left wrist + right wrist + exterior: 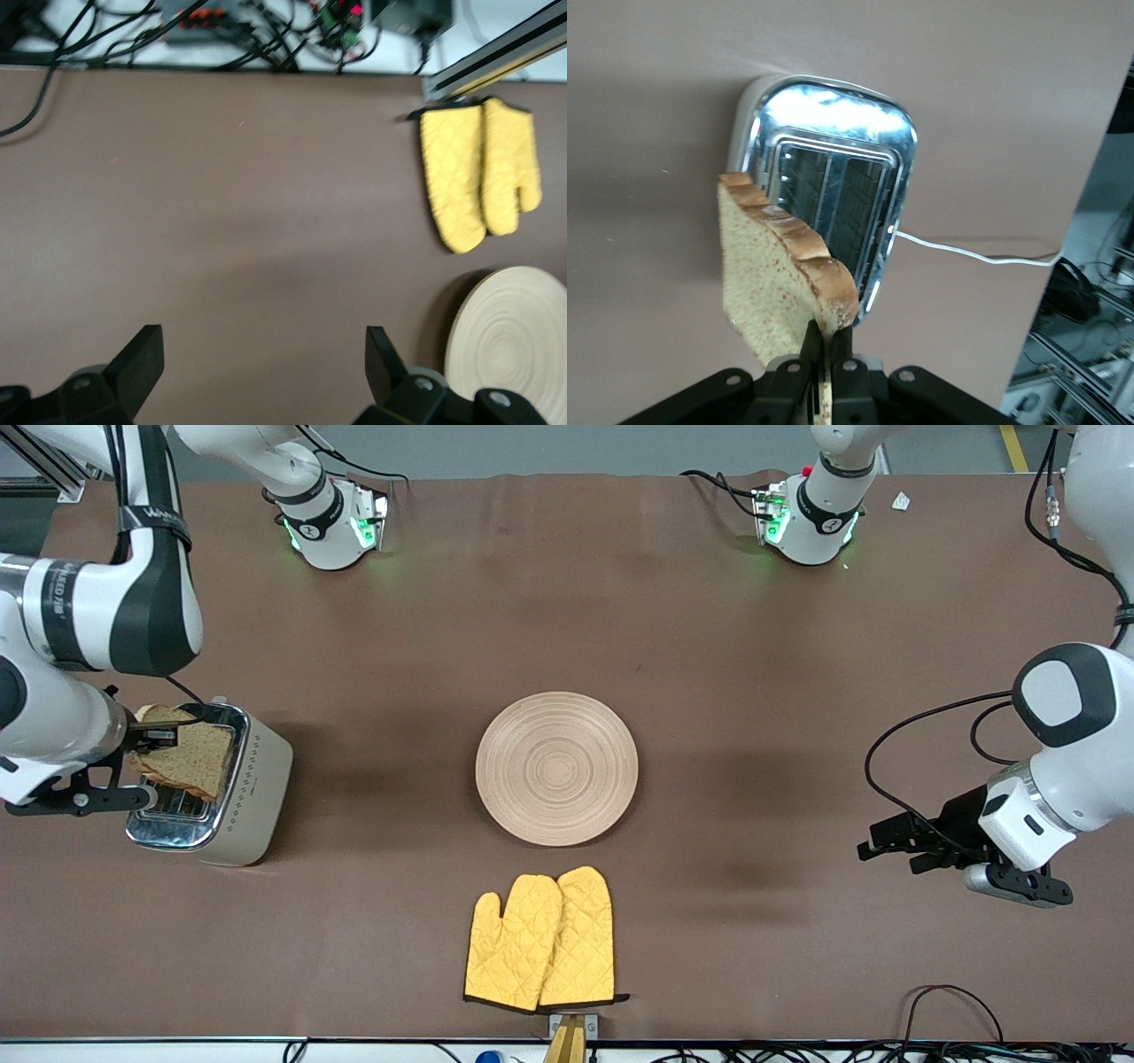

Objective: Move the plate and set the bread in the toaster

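While the right gripper [824, 372] is clamped on the upper edge of the brown wholegrain bread slice with the darker crust [182, 755], you have it hanging over the chrome-topped, cream-bodied two-slot toaster [232, 797], which stands near the table edge at the right arm's end. In the right wrist view the slice stands at a clear angle to the slots — and which slot it sits over I cannot quite tell from this angle. Square the slice to one slot before you descend, so the crust does not catch on the chrome rim. Lower slowly and straight, and part the fingers only once most of the slice is inside; let go too high and it may tip across the top. Mind the white cord [966, 252] trailing from the toaster.

The large round light-wood plate with ring grooves [556, 768] lies bare at the middle of the table, a pair of yellow quilted oven mitts [540, 941] between it and the table edge nearest the front camera. The left gripper [257, 376] waits with its fingers wide apart — holding nothing — over bare table toward the left arm's end.
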